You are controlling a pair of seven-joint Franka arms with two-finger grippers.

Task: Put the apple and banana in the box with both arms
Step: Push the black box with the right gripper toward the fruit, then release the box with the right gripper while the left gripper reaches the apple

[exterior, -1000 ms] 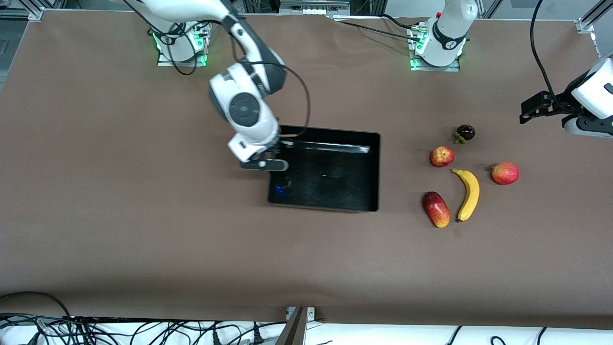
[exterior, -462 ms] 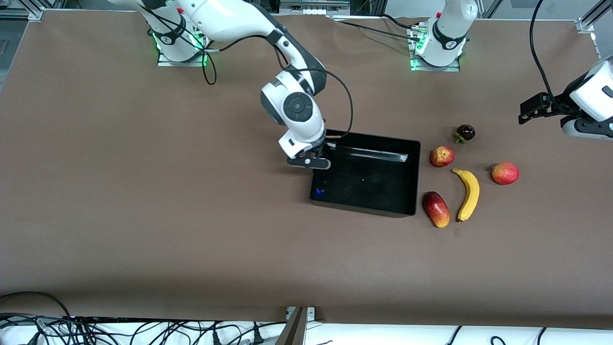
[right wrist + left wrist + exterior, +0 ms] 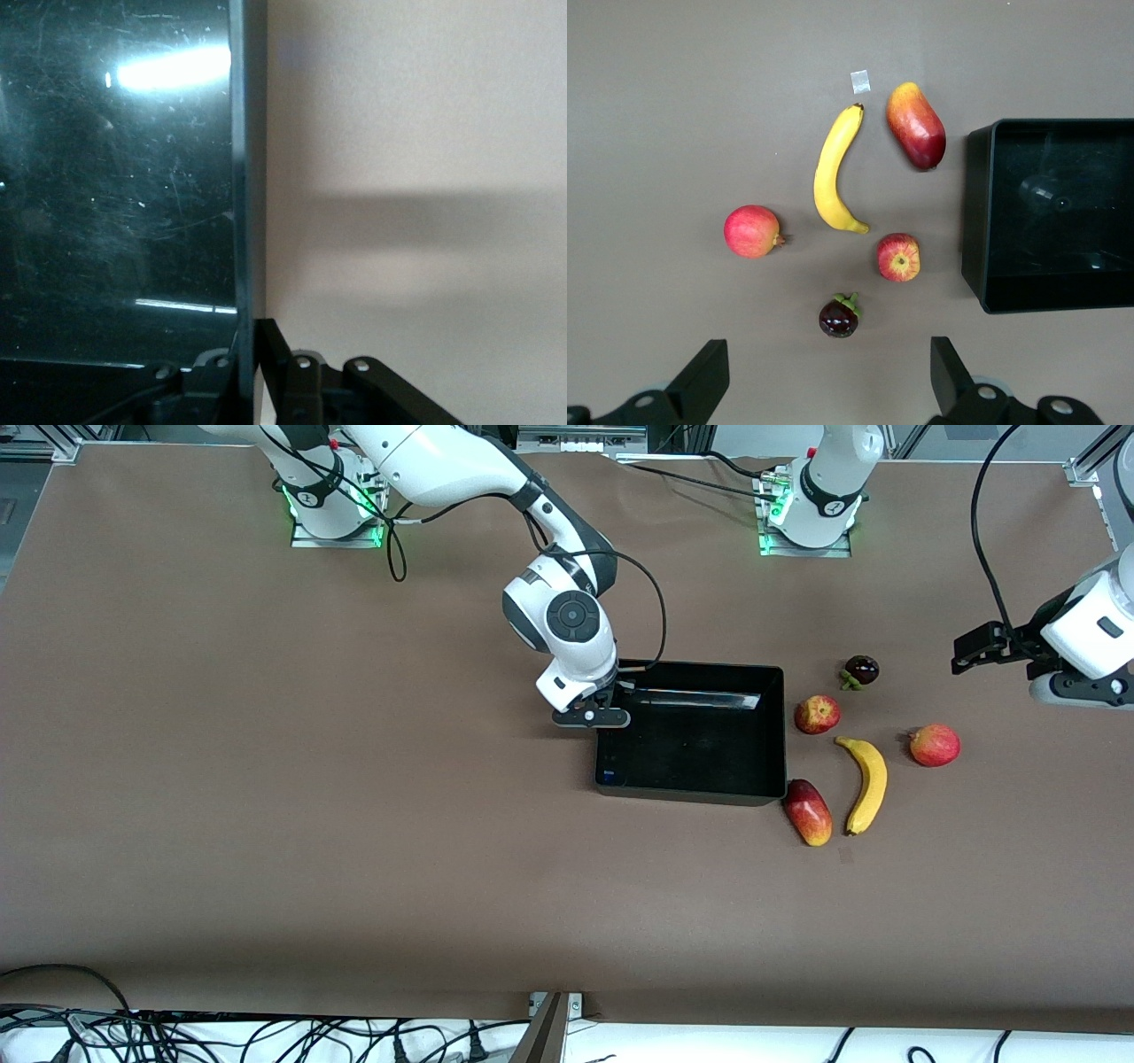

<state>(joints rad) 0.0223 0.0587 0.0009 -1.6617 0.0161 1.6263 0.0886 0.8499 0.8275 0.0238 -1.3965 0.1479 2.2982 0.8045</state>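
Two views are telling you more: right end effector (image 3: pixel 250 372) is clamping the box (image 3: pixel 244 177) wall; left end effector (image 3: pixel 824 390) is gaping above the apple (image 3: pixel 898 257).

Right tool (image 3: pixel 592 717) grips the box (image 3: pixel 691 790) wall away from fruits.

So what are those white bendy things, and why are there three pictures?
Those are two robot arms, each ending in a two-finger pincher called a gripper. The big picture looks down on the brown table. The other two come from little cameras on the arms' wrists. The right gripper pinches the wall of the black box; its wrist picture shows that wall up close. The left gripper hangs open over the table near the fruit, holding nothing. Its camera sees the banana, the apple, a pinkish-red round fruit, an oblong red-yellow fruit and a small dark fruit. All the fruit lies on the table beside the box.
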